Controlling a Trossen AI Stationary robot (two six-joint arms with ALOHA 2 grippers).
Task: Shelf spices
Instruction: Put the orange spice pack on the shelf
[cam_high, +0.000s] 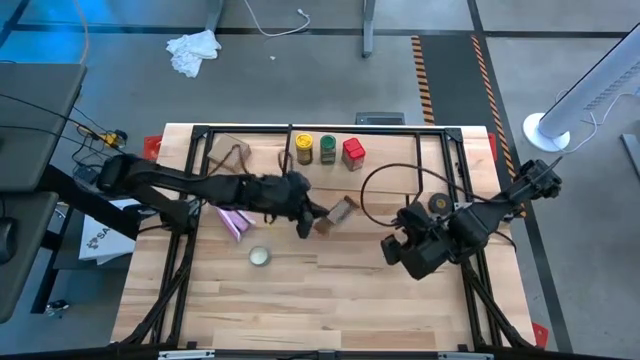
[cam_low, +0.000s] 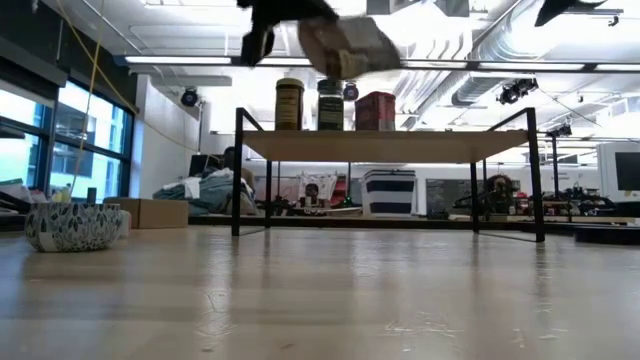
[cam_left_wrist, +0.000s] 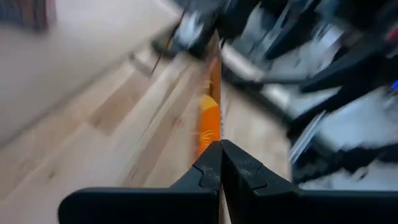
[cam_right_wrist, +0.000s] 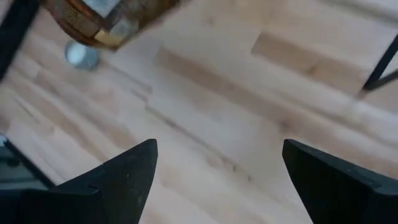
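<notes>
The surface (cam_high: 330, 290) is pale wood with a smooth, slightly glossy finish. The shelf (cam_low: 390, 146) has a light wooden board on thin black metal legs. The right fingers (cam_right_wrist: 124, 180) look matt black plastic.

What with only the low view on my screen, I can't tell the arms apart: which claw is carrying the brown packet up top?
Observer: The left claw, shut on one end of the brown packet.
Operator: And the other arm?
Observer: The right claw is open and empty, above the table to the packet's right.
Operator: Anything lying on the table that I can't see?
Observer: A pink packet, beside the left arm.
</notes>
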